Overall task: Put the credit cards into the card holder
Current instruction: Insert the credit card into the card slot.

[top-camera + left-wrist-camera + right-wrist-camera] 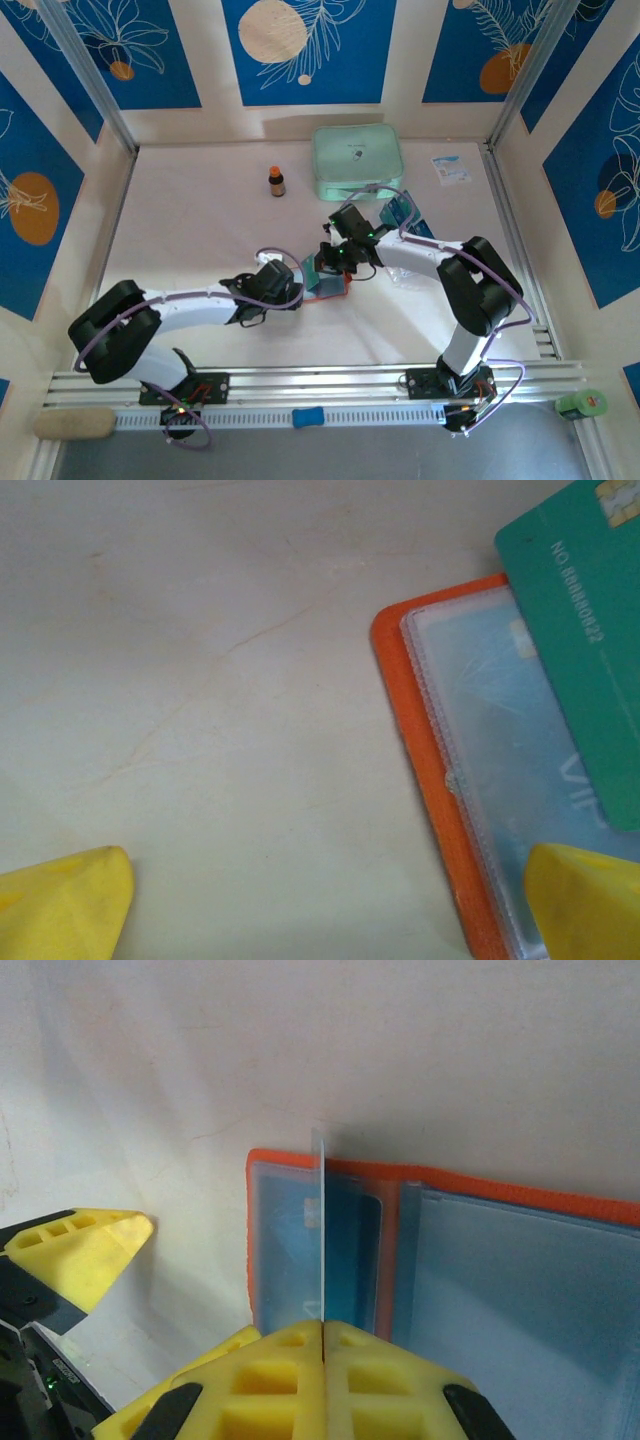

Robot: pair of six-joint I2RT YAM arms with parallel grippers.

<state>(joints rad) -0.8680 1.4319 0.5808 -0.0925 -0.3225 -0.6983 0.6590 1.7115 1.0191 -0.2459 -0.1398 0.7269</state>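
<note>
Card holder [330, 287] lies open and flat on the table [200, 210], just on the 6 o'clock side of the table's centre in the overhead view. Its orange cover faces down and its clear sleeves face up. This lay is judged deliberate, since it leaves the sleeve mouths open to a card sliding in.

Right gripper [325, 1332]: jaws pressed together on a credit card [322, 1225]. The card is held on edge and upright, and its far end meets the left-hand sleeve. A grip at the rear edge leaves most of the card free to enter. Whether the card has entered the sleeve cannot be told.

Left gripper [328, 870]: jaws wide apart, holding nothing. One finger [585, 905] is over the sleeve at 5 o'clock in its own wrist view, and the other is over bare table at 7 o'clock. This position is judged to be for pinning the holder against sliding while the card is pushed in. Contact with the holder is not confirmed.

Spare cards [402, 212] lie at 2 o'clock of the holder, just beside the green case [357, 160], which is at 12 o'clock. A small bottle [277, 181] at 11 o'clock and a paper slip [450, 168] at 1 o'clock are well apart from the work.

Risk noted: a tilted card may catch on the sleeve lip and drag the holder.
</note>
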